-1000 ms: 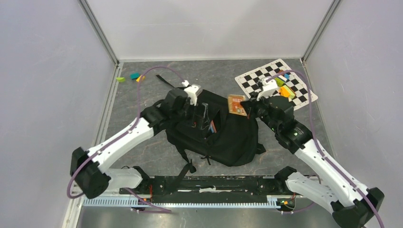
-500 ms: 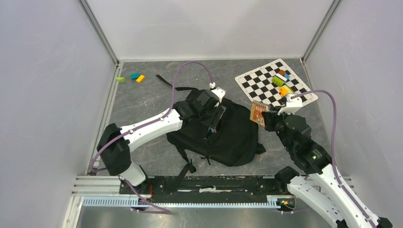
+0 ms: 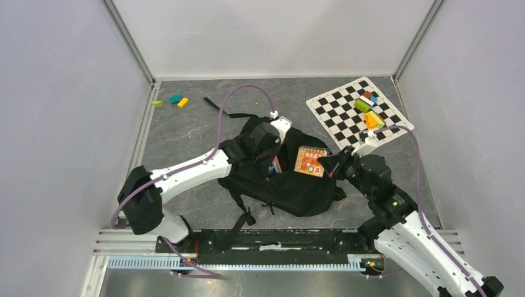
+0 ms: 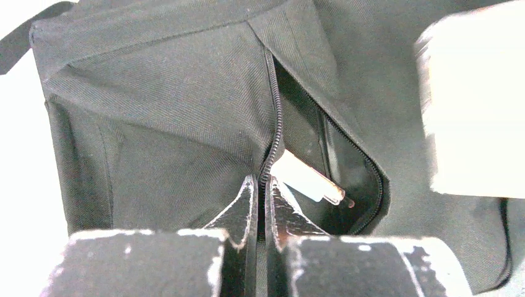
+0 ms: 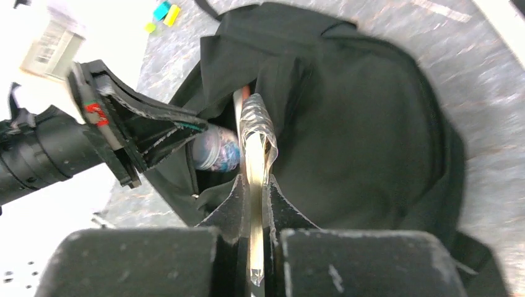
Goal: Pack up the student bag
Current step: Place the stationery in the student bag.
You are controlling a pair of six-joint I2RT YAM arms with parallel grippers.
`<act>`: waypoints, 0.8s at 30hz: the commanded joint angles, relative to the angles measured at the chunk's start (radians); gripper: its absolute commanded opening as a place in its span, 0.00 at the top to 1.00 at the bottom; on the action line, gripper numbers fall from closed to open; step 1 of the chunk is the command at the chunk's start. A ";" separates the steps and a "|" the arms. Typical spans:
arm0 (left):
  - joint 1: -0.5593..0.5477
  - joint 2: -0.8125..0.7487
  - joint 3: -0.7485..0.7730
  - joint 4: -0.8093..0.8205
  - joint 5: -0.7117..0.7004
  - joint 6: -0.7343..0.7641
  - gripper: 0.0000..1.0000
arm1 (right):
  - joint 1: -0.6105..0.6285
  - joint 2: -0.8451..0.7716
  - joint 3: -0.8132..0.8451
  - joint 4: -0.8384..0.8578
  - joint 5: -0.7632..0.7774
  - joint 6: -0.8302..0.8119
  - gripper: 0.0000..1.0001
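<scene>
The student bag point(image 3: 297, 182) lies in the middle of the table, a black backpack with its zip opening facing up at the left. My left gripper point(image 3: 273, 161) is shut on the zip edge point(image 4: 267, 162) of that opening and pinches the fabric point(image 4: 261, 189). A white pen-like item point(image 4: 306, 183) shows inside the opening. My right gripper point(image 3: 328, 165) is shut on a thin orange book point(image 3: 309, 161) in clear wrap and holds it over the bag. The book appears edge-on point(image 5: 254, 139) between the right gripper's fingers point(image 5: 254, 185), next to the opening and the left gripper point(image 5: 145, 133).
A black-and-white checkered mat point(image 3: 343, 114) with several coloured blocks point(image 3: 369, 110) lies at the back right. Three small blocks point(image 3: 172, 100) sit at the back left. A loose black strap point(image 3: 218, 107) trails behind the bag. Walls close in on three sides.
The left gripper went from open to shut on the bag's zip edge. The right arm carried the orange book leftward, from beside the bag to over it.
</scene>
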 commanded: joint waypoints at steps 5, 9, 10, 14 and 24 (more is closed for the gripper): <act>0.000 -0.168 -0.080 0.189 0.066 0.014 0.98 | 0.003 -0.035 -0.176 0.330 -0.164 0.368 1.00; 0.000 -0.157 -0.063 0.164 0.075 -0.002 0.98 | 0.003 -0.019 -0.170 0.354 -0.167 0.418 1.00; 0.000 -0.155 -0.061 0.164 0.083 -0.005 0.98 | 0.003 -0.014 -0.174 0.395 -0.168 0.429 1.00; 0.000 -0.154 -0.062 0.168 0.098 -0.019 0.98 | 0.003 0.009 -0.181 0.437 -0.143 0.447 1.00; -0.001 -0.146 -0.067 0.173 0.099 -0.027 0.98 | 0.013 0.040 -0.214 0.451 -0.105 0.456 1.00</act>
